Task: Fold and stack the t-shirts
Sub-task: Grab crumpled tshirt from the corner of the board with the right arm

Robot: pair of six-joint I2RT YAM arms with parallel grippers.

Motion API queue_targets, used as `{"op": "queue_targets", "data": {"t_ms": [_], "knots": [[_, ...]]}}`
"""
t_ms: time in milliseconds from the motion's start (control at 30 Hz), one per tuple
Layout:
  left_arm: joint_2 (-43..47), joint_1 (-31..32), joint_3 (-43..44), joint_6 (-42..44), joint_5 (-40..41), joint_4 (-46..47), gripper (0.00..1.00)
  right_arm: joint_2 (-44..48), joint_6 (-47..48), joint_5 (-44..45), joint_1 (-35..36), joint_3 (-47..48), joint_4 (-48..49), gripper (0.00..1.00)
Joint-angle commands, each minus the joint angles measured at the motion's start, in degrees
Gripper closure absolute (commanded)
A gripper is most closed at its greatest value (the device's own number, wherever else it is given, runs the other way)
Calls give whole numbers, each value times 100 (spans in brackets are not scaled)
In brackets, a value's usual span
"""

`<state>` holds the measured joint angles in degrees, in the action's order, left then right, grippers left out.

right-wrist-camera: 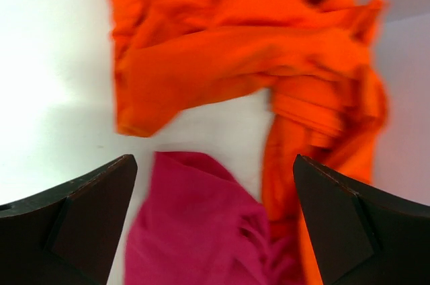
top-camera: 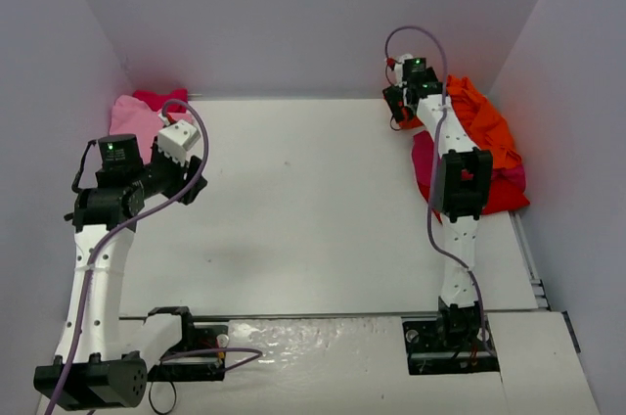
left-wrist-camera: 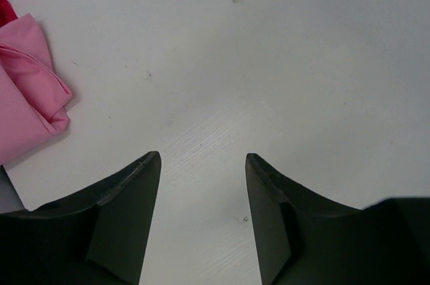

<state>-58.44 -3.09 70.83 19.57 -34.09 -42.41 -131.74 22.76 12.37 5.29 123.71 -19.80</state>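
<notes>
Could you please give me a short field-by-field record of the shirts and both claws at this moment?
left claw: open, empty, above bare table
right claw: open, empty, over the unfolded pile
pink t-shirt: looks folded, far left corner
orange t-shirt: crumpled, far right corner
magenta t-shirt: crumpled, beside the orange one on its near side
red t-shirt: near end of the pile, partly hidden by the right arm
</notes>
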Motion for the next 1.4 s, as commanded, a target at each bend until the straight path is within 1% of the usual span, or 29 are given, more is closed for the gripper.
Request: {"op": "queue_targets", "data": {"t_ms": [0, 200, 433, 500, 567, 600, 633, 667, 733, 767, 933, 1133, 1200, 1267, 1300, 1367], "knots": [[208, 28, -99, 176, -34, -384, 49, -632, 240, 218, 253, 590, -373, 0], [321, 28, -283, 216, -22, -504, 48, -1064, 164, 311, 297, 805, -330, 0], [299, 10, -507, 248, 56, -410, 47, -1274, 212, 988, 297, 926, 41, 0], [274, 11, -563, 241, 64, -390, 46, -1326, 185, 1193, 297, 974, 215, 3], [214, 19, -580, 249, 25, -374, 46, -1494, 185, 1263, 297, 1110, 249, 10], [192, 19, -586, 249, 25, -374, 46, -1590, 185, 1311, 297, 1206, 255, 16], [172, 19, -582, 258, 42, -374, 46, -1689, 193, 1323, 297, 1294, 266, 30], [154, 19, -573, 272, 70, -374, 46, -1791, 207, 1314, 297, 1377, 279, 48], [127, 19, -584, 276, 149, -359, 46, -1899, 153, 1326, 290, 1451, 291, 91], [118, 15, -596, 280, 169, -352, 46, -1943, 137, 1316, 288, 1454, 297, 100], [157, 19, -719, 293, 183, -277, 46, -1752, 106, 1075, 306, 1122, 336, 100], [304, 19, -823, 284, 201, -233, 46, -960, 54, 1206, 306, 813, 645, 100], [367, 15, -851, 280, 201, -212, 46, -148, 56, 1185, 327, 343, 943, 100], [388, 21, -849, 274, 197, -201, 46, 512, 164, 1188, 421, -100, 1533, 100], [392, 26, -845, 269, 187, -187, 45, 976, 296, 1224, 521, -414, 1839, 100], [386, 28, -825, 249, 174, -137, 45, 1726, 448, 1250, 761, -732, 2231, 100]]}}
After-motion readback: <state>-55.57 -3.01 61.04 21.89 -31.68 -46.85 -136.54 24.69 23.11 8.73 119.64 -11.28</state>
